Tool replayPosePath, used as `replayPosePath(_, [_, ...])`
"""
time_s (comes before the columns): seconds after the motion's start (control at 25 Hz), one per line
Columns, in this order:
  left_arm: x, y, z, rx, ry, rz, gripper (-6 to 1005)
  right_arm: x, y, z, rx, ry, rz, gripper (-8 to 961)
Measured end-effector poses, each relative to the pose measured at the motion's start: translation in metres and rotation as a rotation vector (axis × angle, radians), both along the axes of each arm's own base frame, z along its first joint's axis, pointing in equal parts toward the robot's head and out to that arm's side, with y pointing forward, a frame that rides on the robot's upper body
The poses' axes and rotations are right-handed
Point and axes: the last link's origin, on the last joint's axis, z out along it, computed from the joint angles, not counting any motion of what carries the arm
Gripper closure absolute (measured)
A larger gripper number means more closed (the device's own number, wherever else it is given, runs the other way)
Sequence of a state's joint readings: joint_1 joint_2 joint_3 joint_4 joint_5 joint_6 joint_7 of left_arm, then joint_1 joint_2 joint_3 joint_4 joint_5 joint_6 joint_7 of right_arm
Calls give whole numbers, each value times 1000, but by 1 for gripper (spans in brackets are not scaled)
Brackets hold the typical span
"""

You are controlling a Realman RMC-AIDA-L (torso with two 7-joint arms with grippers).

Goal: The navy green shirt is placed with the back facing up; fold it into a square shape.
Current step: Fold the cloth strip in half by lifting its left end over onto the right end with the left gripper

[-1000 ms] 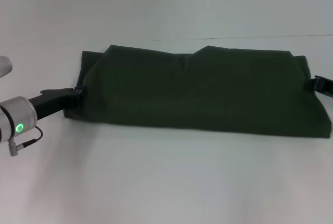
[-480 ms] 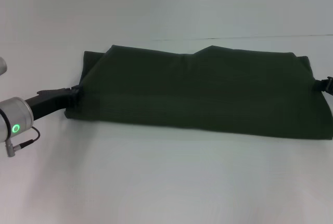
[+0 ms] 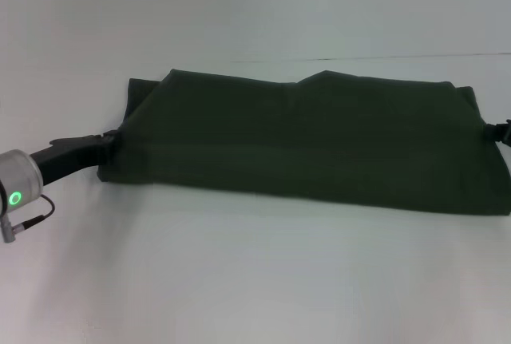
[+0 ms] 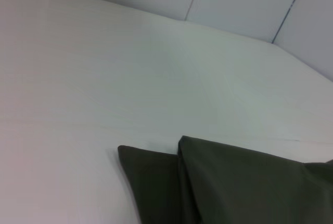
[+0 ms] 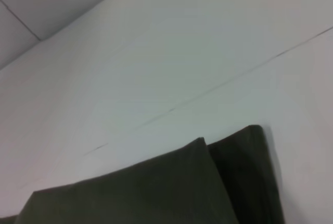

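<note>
The navy green shirt point(image 3: 303, 140) lies plain side up on the white table, folded into a long band running left to right. A smaller flap sticks out at each end. My left gripper point(image 3: 108, 141) sits low at the band's left end, touching or almost touching the cloth edge. At the picture's right border my right gripper point(image 3: 501, 129) is only partly in view, at the right end of the band. The left wrist view shows a corner of the shirt point(image 4: 234, 182) with an under layer peeking out. Layered corners of the shirt point(image 5: 156, 187) show in the right wrist view too.
The white table point(image 3: 255, 280) spreads wide in front of the shirt and behind it. A thin dark seam point(image 3: 359, 58) runs across the table behind the cloth. Pale wall panels point(image 4: 234, 0) stand beyond the far edge.
Both arms have drawn outward: the left arm slid left and down, and the right gripper moved farther toward the right border. The shirt lies as before.
</note>
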State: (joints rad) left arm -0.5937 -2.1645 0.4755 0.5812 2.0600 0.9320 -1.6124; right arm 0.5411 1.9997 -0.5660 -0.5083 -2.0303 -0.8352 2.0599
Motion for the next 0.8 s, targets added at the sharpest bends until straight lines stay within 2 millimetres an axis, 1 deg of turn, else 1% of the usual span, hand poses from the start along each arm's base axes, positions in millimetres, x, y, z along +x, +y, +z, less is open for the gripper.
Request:
replayPosePath(0.04, [-1, -1, 1, 1, -2, 2, 992, 0, -1, 3, 6, 8, 5, 883])
replayPosePath(0.28, [-2, -4, 4, -1, -7, -4, 981, -1, -3, 5, 11, 15, 16, 847])
replayPosePath(0.56, [4, -13, 7, -41, -47, -68, 968, -4, -9, 3, -15, 55, 47, 806])
replayPosePath(0.68, [6, -18, 9, -54, -59, -93, 962, -5, -15, 8, -19, 66, 78, 789])
replayPosePath(0.76, [2, -21, 14, -48, -52, -93, 959, -2, -19, 15, 2, 61, 83, 777])
replayPosePath(0.8, [0, -23, 16, -41, -47, -89, 957, 0, -21, 21, 24, 57, 82, 753])
